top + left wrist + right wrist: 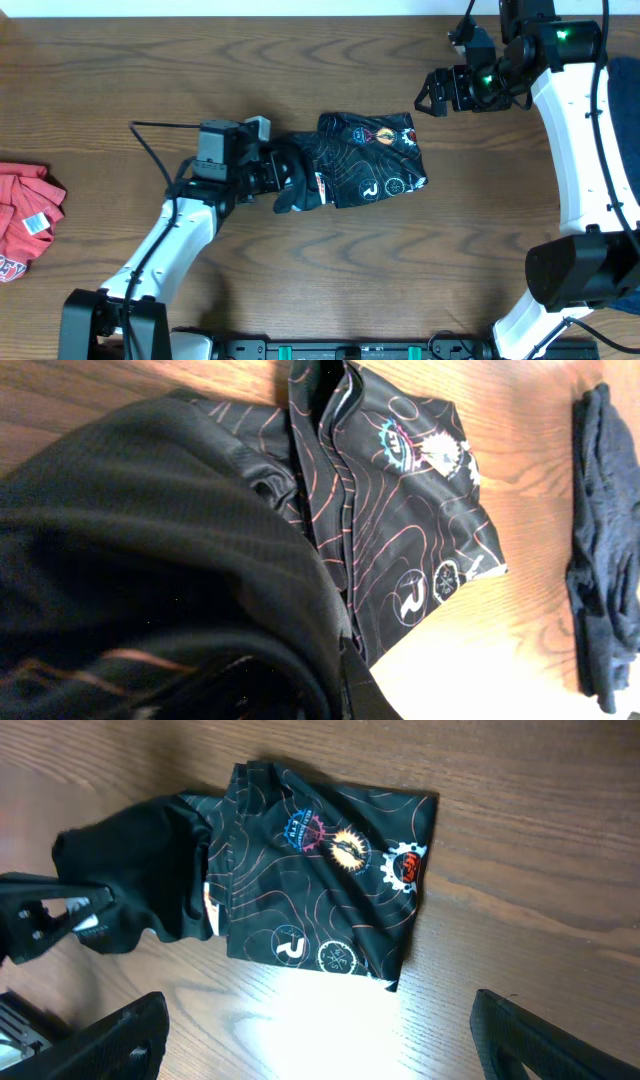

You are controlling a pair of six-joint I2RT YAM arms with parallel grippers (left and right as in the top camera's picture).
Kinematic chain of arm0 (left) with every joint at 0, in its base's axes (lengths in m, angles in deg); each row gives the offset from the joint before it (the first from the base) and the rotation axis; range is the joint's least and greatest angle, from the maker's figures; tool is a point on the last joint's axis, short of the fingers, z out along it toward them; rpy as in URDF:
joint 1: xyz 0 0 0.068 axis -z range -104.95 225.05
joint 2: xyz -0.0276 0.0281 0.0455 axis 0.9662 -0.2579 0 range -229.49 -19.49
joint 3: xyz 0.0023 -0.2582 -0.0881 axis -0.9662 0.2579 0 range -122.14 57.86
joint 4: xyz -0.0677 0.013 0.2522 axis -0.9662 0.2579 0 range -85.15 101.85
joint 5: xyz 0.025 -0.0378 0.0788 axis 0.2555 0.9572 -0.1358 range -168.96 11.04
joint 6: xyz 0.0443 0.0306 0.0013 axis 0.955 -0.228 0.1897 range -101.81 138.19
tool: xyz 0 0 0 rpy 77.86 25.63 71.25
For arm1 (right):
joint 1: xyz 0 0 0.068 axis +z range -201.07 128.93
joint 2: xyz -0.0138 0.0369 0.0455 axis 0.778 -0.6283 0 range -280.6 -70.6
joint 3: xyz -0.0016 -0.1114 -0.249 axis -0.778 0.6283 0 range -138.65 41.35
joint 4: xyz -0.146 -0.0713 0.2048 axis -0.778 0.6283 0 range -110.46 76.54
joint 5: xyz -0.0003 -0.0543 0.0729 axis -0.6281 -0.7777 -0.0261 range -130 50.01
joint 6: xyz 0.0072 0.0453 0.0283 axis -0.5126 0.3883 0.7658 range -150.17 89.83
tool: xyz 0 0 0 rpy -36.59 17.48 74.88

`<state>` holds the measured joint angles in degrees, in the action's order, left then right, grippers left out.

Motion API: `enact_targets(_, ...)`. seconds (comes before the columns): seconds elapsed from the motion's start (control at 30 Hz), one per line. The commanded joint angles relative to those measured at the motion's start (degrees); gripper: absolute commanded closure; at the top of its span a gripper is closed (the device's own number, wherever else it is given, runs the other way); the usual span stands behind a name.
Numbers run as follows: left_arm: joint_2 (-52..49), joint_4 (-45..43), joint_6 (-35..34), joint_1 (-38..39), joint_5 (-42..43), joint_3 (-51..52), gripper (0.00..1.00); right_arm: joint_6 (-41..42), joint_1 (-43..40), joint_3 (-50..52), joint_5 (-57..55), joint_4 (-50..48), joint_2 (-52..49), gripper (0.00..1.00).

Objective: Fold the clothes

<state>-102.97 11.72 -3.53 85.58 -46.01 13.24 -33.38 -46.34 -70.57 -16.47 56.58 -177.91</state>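
Counted: 1 black orange-lined jersey [370,160] | 1 red cloth shirt [22,218] | 1 dark blue shirt [603,540] | left claw [283,178], right claw [428,97]: 2 | 1 wooden tabletop [200,60]

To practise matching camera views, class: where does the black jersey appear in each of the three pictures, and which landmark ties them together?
Overhead: the black jersey lies in the middle of the picture.
Left wrist: it fills the left and centre, seen close up.
Right wrist: it sits in the upper middle, folded into a rough rectangle.
Shared landmark: the white ring logo near one edge of the jersey, visible in all three views.
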Motion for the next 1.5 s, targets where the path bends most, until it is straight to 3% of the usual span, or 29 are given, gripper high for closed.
enact_targets(0.0, 0.3, -0.6, -2.2, 1.4, -4.6, -2.6, 0.94, -0.7, 0.2, -0.8, -0.2, 0.5, 0.4, 0.06)
enact_targets(0.33, -1.6, -0.9, -2.8, 1.4, -6.9, -10.7, 0.94, -0.7, 0.3, -0.8, -0.2, 1.6, 0.4, 0.06)
enact_targets(0.77, -13.0, -0.7, -4.1, 5.7, -4.4, -17.1, 0.94, -0.6, 0.3, -0.8, -0.2, 3.6, 0.4, 0.06)
enact_targets(1.0, -15.1, 0.3, -2.3, 9.6, -3.8, -20.8, 0.94, 7.9, -0.4, 0.4, -11.8, 3.8, 0.1, 0.15)
enact_targets(1.23, -15.1, 4.7, 0.5, 10.5, -3.8, -24.6, 0.94, 9.5, -2.4, 8.4, -11.7, 2.1, 0.0, 0.11)
enact_targets(1.47, -15.1, 5.1, 1.1, 11.8, -3.8, -25.4, 0.94, 12.6, -2.7, 19.2, -11.7, -4.1, 0.0, 0.12)
